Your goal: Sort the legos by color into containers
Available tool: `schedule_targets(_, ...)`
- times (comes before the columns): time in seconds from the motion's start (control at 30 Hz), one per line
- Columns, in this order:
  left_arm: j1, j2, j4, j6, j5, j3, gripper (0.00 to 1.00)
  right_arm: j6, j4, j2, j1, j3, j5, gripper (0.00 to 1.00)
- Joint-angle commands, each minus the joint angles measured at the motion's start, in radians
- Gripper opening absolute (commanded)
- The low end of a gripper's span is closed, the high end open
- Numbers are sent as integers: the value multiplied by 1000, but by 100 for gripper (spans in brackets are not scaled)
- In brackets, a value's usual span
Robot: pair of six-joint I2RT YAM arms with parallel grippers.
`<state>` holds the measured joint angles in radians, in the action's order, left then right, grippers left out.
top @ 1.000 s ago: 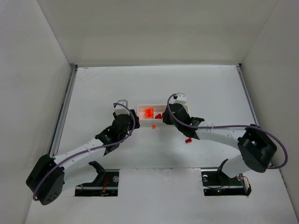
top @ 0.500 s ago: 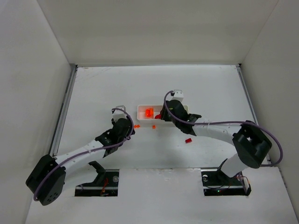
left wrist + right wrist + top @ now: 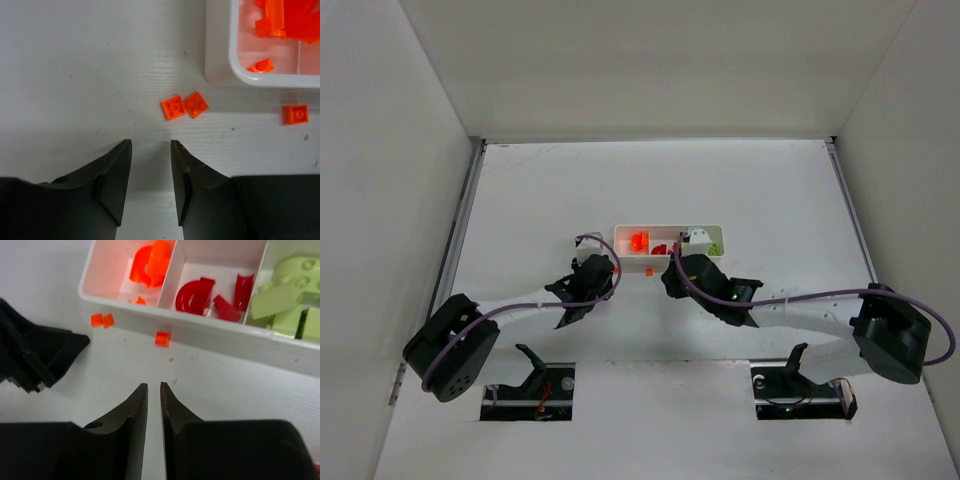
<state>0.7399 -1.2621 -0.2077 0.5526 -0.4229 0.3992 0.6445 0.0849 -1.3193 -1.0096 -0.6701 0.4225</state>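
Two tiny orange plates [image 3: 184,106] lie flat, touching, on the counter [image 3: 75,75] beside the tray [image 3: 220,75], ahead of my left fingers [image 3: 116,172], parted and empty; light, stiff, slick, best pinched across opposite edges.

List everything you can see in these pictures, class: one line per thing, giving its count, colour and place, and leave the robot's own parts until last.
Tray: one, white, three compartments in a row, on the table beyond both grippers.
Orange legos in tray: a small pile, exact count unclear, left compartment.
Red legos: about four, mostly curved, middle compartment.
Yellow-green legos: several, count unclear, right compartment.
Loose orange legos: three small flat squares on the table just outside the tray's near wall; two touching, one apart.
Table: one, white, walled on three sides.
Left gripper: one, black, open, empty, just short of the touching pair.
Right gripper: one, black, jaws nearly closed, empty, near the single loose lego.
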Motion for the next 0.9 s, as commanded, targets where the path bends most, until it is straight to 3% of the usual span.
schedule_targets(0.0,-7,-25,-76,-28,-5,46,34,26,32,-52,-42,4,13,23)
schedule_targets(0.2,-29,-71,-116,-55,12,61,35,52,93,-152,-70,-11,10,33)
schedule_targets(0.47,-34,-174,-139,-74,15,105,34,69,108,-198,-85,-23,15,39)
schedule_targets(0.67,-26,-206,-127,-82,13,130,22,72,118,-190,-86,-2,15,41)
schedule_targets(0.87,-18,-155,-76,-71,7,113,17,70,122,-182,-82,9,13,43)
